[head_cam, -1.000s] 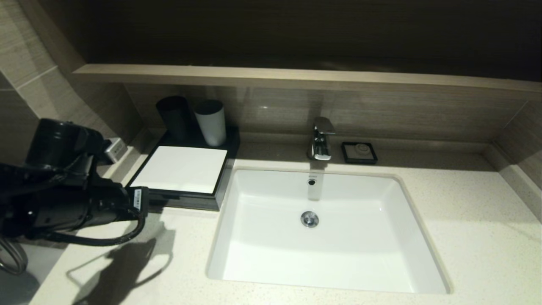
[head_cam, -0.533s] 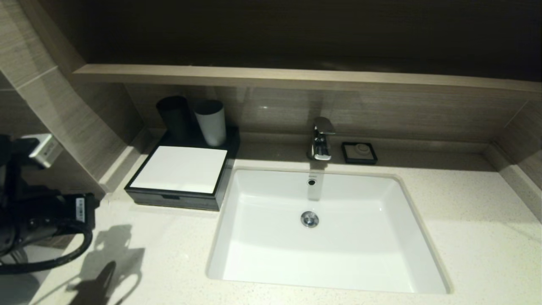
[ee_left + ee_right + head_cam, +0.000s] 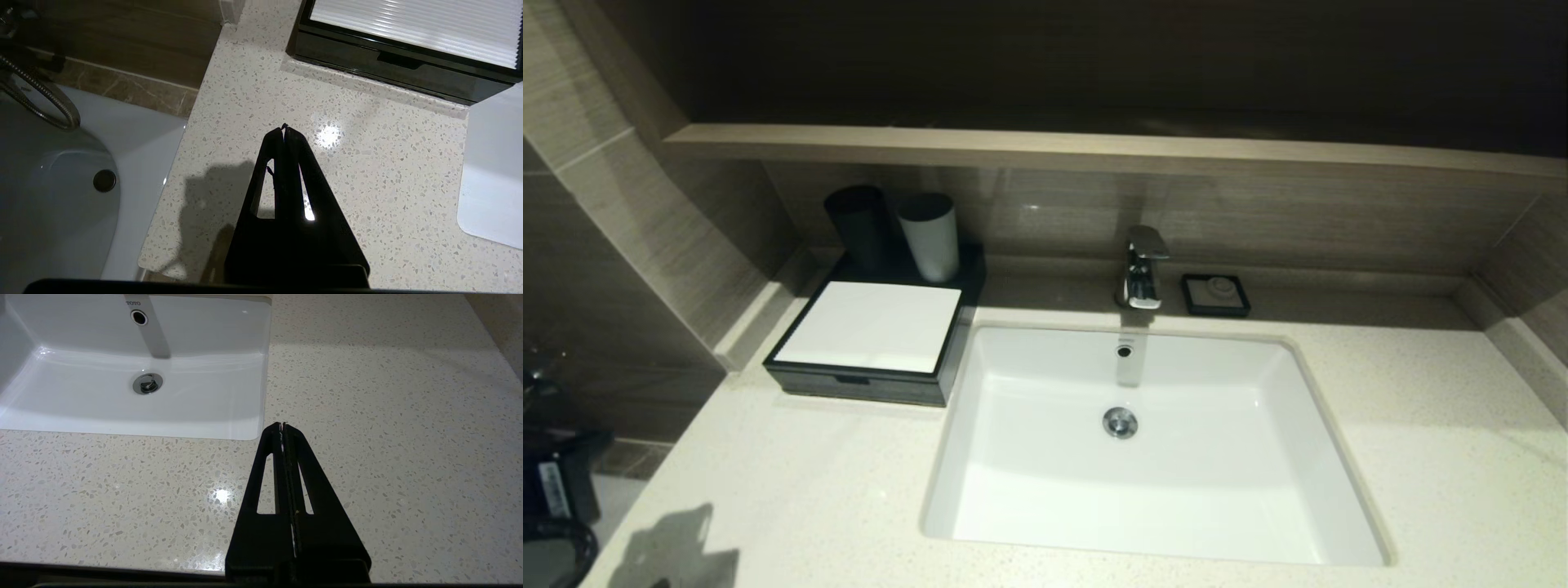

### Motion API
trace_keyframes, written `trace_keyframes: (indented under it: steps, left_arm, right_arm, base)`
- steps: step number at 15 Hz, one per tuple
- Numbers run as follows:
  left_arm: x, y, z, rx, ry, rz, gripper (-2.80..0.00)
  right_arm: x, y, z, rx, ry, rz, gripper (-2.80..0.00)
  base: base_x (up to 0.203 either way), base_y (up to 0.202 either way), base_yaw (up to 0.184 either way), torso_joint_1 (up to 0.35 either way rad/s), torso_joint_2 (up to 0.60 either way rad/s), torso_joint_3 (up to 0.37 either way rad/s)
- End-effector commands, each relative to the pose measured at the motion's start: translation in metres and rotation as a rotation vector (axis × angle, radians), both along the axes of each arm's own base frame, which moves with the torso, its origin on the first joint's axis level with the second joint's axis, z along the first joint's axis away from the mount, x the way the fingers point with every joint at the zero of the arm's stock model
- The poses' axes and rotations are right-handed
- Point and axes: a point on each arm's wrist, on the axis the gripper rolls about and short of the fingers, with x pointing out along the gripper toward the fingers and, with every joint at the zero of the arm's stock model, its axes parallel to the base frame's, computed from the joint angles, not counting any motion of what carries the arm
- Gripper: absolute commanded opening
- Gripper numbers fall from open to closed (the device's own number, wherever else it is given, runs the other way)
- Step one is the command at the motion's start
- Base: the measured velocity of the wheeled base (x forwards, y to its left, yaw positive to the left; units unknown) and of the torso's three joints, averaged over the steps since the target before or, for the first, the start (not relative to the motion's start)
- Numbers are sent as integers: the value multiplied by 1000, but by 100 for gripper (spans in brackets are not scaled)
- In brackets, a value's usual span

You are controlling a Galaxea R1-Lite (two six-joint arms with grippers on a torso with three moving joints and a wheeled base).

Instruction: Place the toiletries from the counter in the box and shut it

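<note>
- Box (image 3: 866, 331) sits on the bench (image 3: 792, 482) up ahead of the left claw (image 3: 284, 129), its drawer front (image 3: 398, 67) flush with the black frame, so it reads as closed.
- No sachets show anywhere on the bench; the likely reading is that they are already inside the box and the task is at or near its end.
- Left claw hangs above bare bench short of the box, its two fingers pressed together at the tips and holding nothing; being apart from the drawer, it looks finished with it rather than about to pull.
- Sink (image 3: 1143, 441) lies beside the left claw, between it and the right claw (image 3: 282, 424).
- Right claw, parked, hovers over bare bench just past the sink's corner, fingers pressed flat together and empty.
- Two cups (image 3: 927, 233) stand behind the box, farther from the left claw than the white top panel, out of the drawer's path.
- A small black soap dish (image 3: 1216, 294) rests by the tap (image 3: 1143, 265), well apart from both claws.
</note>
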Motion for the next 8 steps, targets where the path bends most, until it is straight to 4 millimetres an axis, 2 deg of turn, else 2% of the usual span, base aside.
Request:
trace_keyframes:
  steps: [1, 5, 8]
  left_arm:
    - [-33, 0, -7, 23, -141, -5, -280]
    - [-63, -1, -19, 51, -270, -44, -280]
    - [-78, -2, -30, 49, -314, -64, -280]
  right_arm:
    - [0, 0, 0, 0, 1, 0, -280]
    - [0, 0, 0, 0, 1, 0, -280]
    - [0, 0, 0, 0, 1, 0, -280]
  base:
    - [0, 0, 0, 0, 0, 0]
    - [0, 0, 0, 0, 0, 0]
    - [0, 0, 0, 0, 0, 0]
